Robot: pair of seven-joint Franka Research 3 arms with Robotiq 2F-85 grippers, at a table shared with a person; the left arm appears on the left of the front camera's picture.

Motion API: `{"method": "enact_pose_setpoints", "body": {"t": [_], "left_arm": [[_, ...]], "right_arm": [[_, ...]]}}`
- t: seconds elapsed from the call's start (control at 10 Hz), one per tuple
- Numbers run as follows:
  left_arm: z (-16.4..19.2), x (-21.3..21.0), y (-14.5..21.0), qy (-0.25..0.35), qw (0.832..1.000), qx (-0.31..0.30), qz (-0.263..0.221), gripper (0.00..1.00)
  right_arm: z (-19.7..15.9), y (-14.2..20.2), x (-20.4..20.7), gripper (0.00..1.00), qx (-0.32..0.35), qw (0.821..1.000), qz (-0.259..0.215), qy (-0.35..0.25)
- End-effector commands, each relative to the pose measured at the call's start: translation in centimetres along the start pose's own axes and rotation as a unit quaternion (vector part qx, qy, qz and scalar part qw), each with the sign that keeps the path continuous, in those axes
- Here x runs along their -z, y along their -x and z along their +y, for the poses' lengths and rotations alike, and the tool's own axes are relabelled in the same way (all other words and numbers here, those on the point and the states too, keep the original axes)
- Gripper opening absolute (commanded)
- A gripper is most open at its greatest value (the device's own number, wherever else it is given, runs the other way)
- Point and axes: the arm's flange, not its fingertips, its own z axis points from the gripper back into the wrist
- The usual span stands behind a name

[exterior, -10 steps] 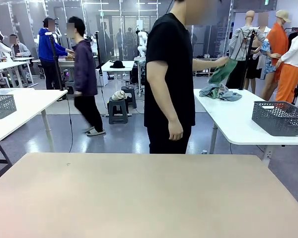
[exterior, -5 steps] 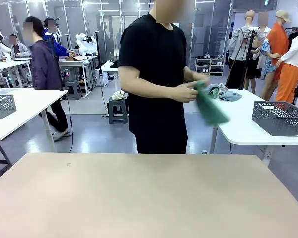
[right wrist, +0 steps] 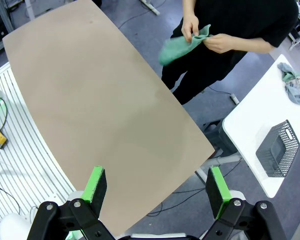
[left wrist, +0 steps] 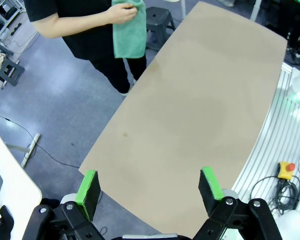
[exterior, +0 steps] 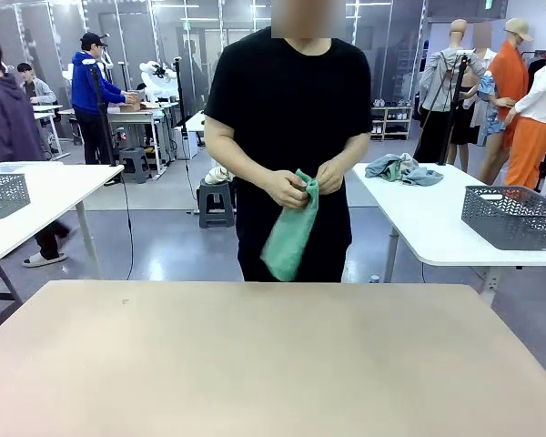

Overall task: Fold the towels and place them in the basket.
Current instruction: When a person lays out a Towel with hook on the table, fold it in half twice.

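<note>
Hovering over the table (exterior: pixel 273 364), we have our left gripper (left wrist: pixel 149 187) and right gripper (right wrist: pixel 157 185) spread wide and empty, while the person (exterior: pixel 287 100) holds a green towel (exterior: pixel 289 237).

Front view: the bench (exterior: pixel 273 364) is seen low from its near edge, facing the person (exterior: pixel 287 109) standing at upper centre. Wrist views: the same bench and person are viewed steeply from high above, from opposite sides.
</note>
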Motion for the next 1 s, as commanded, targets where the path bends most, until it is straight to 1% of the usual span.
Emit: {"method": "enact_pose_setpoints", "body": {"t": [0.0,0.9], "left_arm": [[-0.04,0.01,0.06,-0.002,1.0,0.0,0.0,1.0],[-0.04,0.01,0.06,-0.002,1.0,0.0,0.0,1.0]], "right_arm": [[0.03,-0.03,0.02,1.0,-0.002,1.0,-0.003,-0.002],[0.03,-0.03,0.02,1.0,-0.002,1.0,-0.003,-0.002]]}}
